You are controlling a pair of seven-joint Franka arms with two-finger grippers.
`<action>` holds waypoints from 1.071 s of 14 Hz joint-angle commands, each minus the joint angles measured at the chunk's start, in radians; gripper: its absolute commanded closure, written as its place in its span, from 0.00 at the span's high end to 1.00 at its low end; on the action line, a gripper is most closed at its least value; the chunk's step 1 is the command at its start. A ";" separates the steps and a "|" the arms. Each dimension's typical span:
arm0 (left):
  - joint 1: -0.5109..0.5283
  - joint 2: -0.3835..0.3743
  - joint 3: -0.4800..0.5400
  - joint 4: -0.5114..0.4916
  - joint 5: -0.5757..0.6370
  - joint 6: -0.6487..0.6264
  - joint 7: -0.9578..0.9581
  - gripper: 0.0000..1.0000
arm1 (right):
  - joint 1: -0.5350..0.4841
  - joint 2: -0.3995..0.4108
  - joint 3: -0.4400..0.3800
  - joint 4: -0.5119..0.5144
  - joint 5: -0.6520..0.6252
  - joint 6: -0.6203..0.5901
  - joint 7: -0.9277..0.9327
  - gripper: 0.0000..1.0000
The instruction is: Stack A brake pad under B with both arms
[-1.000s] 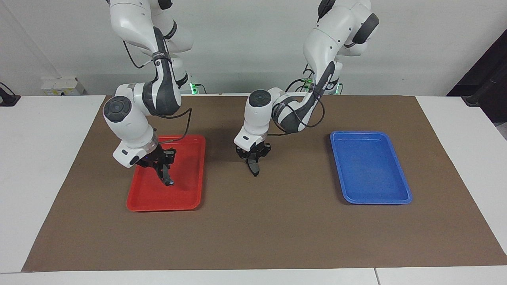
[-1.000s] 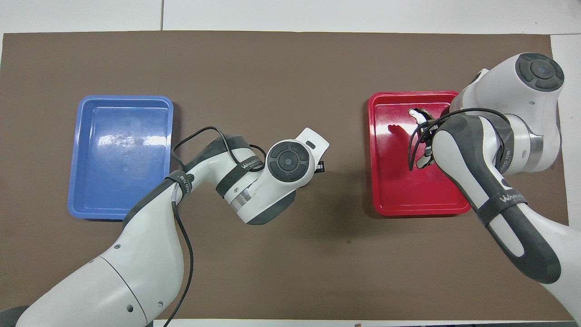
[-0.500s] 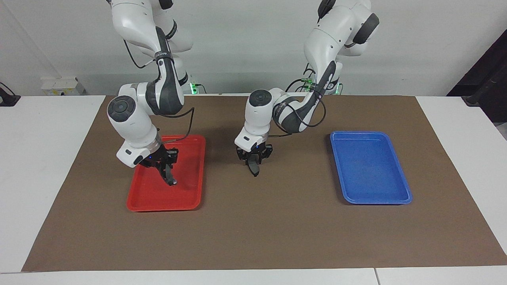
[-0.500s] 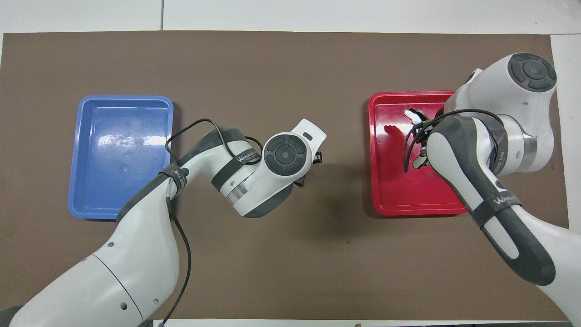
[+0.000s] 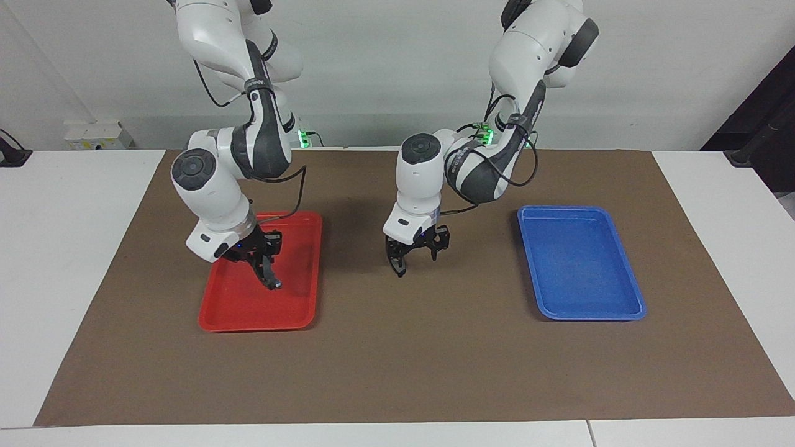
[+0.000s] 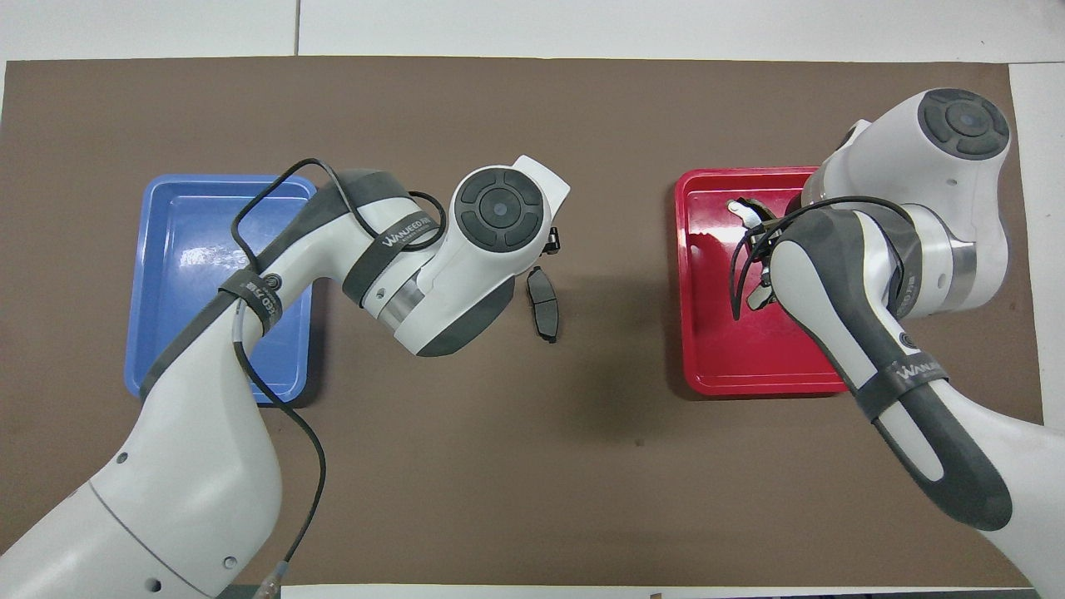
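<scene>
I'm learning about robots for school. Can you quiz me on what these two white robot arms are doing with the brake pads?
1. True or false: the short dark grey brake pad lies in the blue plastic tray.
2. What is the right gripper over? A) the red plastic tray B) the blue plastic tray C) the white tabletop
3. Fill in: the right gripper holds the long black crescent pad, while the left gripper has its fingers ____.
Key: 1 false, it lies on the brown mat between the trays; 2 A; 3 open.
</scene>
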 commanded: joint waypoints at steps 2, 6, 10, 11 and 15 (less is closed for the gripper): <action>0.060 -0.143 0.014 0.027 -0.090 -0.189 0.211 0.98 | 0.094 0.054 0.012 0.170 0.010 -0.100 0.088 0.00; 0.125 -0.326 0.161 0.019 -0.237 -0.311 0.509 0.99 | 0.217 0.089 0.015 0.193 0.039 -0.056 0.307 0.00; 0.128 -0.436 0.392 -0.002 -0.343 -0.368 0.777 0.99 | 0.332 0.181 0.013 0.250 0.082 0.007 0.480 0.00; 0.128 -0.452 0.429 -0.014 -0.359 -0.368 0.822 0.99 | 0.355 0.186 0.013 0.242 0.083 0.050 0.508 0.00; 0.145 -0.469 0.502 -0.048 -0.388 -0.355 0.937 0.99 | 0.375 0.220 0.013 0.204 0.079 0.116 0.507 0.00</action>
